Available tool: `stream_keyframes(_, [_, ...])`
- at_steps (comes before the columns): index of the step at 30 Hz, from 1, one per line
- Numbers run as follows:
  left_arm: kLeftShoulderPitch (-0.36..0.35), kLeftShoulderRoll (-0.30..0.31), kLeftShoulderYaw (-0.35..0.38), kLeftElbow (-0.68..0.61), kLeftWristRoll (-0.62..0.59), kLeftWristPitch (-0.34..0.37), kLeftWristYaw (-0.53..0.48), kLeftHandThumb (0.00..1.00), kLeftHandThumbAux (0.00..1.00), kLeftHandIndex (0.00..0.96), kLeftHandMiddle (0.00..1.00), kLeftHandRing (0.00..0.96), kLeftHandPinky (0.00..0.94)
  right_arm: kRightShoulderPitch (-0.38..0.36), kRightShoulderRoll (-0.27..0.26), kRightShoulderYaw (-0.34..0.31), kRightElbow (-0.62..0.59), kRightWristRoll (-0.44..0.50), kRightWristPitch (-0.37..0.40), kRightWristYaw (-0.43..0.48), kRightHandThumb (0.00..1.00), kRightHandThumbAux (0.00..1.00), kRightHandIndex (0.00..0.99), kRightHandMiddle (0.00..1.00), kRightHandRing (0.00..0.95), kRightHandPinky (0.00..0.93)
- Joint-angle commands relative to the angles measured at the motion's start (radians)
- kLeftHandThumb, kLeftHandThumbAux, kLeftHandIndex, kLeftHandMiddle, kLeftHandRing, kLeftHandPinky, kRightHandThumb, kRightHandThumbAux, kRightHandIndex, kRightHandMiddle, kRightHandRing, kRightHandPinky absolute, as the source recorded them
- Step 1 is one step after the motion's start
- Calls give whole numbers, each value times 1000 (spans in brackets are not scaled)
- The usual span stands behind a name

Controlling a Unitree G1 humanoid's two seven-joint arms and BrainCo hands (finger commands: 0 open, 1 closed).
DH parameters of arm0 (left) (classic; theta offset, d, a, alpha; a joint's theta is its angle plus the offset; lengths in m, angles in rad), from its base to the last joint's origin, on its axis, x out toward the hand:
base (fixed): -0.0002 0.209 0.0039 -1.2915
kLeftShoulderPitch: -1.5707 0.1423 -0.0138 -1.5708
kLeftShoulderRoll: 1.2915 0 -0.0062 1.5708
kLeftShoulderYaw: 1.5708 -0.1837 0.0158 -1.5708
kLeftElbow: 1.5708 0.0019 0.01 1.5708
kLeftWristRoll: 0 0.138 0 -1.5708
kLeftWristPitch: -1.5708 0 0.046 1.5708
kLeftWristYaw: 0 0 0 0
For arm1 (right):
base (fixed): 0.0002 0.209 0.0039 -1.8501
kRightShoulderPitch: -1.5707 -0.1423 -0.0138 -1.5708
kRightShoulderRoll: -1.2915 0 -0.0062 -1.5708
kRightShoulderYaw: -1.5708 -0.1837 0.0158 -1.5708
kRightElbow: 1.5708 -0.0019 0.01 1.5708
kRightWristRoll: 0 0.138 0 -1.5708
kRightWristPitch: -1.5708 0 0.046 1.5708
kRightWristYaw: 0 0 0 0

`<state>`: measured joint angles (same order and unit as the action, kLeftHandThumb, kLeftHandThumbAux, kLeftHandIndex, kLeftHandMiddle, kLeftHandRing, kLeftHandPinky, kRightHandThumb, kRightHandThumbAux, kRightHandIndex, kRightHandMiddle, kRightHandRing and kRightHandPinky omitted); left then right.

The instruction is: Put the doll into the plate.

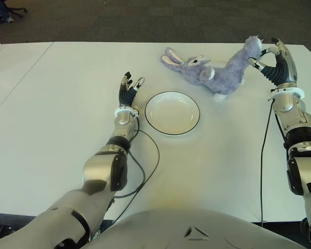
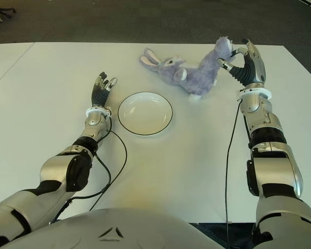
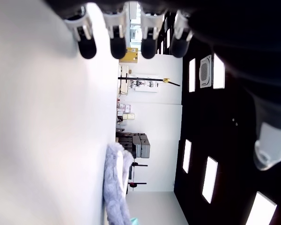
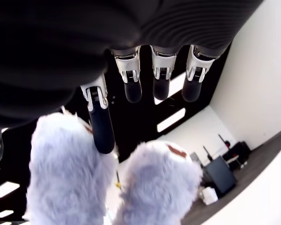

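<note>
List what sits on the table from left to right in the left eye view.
left hand → plate → doll → right hand, pinching the doll's raised foot.

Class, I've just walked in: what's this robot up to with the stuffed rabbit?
The right hand is pinching a leg of the purple rabbit doll, lifting that end while its head lies on the white table. The plate sits empty nearer the robot, left of the doll. The left hand shows open, left of the plate.
</note>
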<state>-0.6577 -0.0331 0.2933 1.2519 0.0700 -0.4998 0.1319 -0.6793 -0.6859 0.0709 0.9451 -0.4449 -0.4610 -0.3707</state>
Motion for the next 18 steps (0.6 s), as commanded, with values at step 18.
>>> stream_keyframes(18, [146, -41, 9, 119, -6, 181, 8, 0, 531, 0, 60, 51, 34, -53, -17, 40, 76, -45, -11, -82, 230, 293, 0, 0, 0, 0])
